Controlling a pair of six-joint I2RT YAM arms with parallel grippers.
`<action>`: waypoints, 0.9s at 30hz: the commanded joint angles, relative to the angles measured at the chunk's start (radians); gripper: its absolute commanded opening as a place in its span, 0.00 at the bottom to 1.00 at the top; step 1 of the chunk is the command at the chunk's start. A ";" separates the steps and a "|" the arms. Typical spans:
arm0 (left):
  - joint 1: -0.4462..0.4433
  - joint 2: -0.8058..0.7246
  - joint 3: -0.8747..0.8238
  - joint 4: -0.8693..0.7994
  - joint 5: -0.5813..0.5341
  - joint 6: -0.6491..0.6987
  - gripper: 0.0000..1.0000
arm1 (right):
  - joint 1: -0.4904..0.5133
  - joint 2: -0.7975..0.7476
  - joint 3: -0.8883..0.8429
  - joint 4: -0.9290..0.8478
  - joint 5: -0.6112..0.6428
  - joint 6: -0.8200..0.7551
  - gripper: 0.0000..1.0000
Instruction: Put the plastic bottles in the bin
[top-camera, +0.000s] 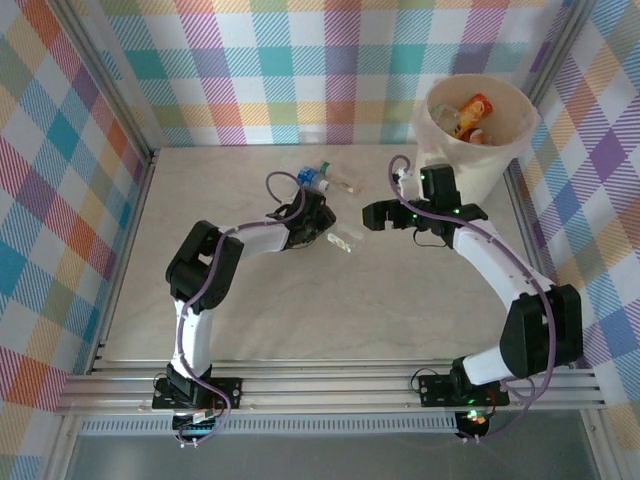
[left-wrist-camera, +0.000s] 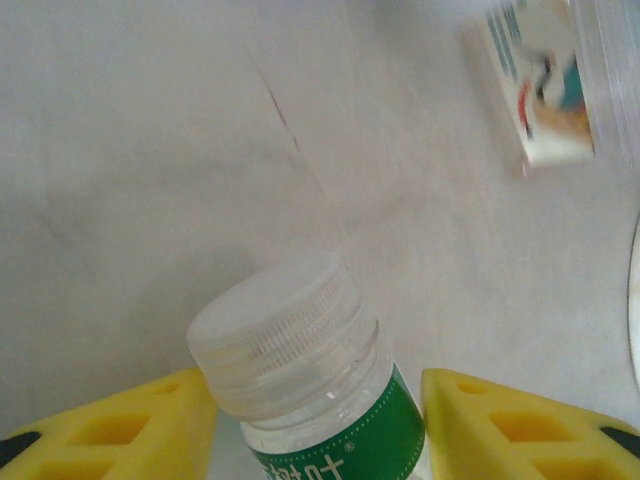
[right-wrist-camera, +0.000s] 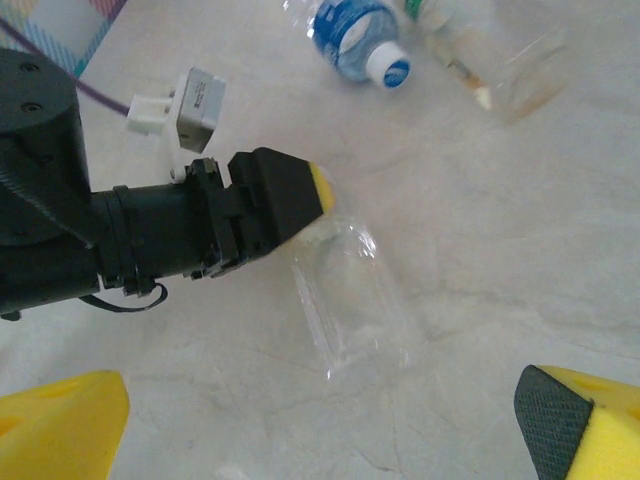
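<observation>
Top external, pale marbled table (top-camera: 300, 320), plaid walls (top-camera: 300, 70), bin (top-camera: 492, 176) at far-right corner

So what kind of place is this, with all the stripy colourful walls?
Probably a robot practice booth: checked cloth walls on a metal frame, a left arm and right arm bolted on, and a bin holding plastic bottles.

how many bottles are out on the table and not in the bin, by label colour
blue-label bottle: 1
green-label bottle, between the left gripper fingers: 1
clear bottle, label colour unclear: 1
total: 3
</observation>
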 joint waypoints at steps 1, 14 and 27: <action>-0.037 -0.065 -0.036 -0.109 0.015 0.065 0.55 | 0.023 0.045 -0.026 -0.026 -0.130 -0.103 1.00; -0.051 -0.099 -0.147 -0.080 0.058 -0.025 0.59 | 0.173 0.150 -0.183 0.111 0.108 -0.068 1.00; -0.051 -0.107 -0.151 -0.075 0.070 -0.017 0.59 | 0.270 0.201 -0.277 0.310 0.280 -0.093 0.91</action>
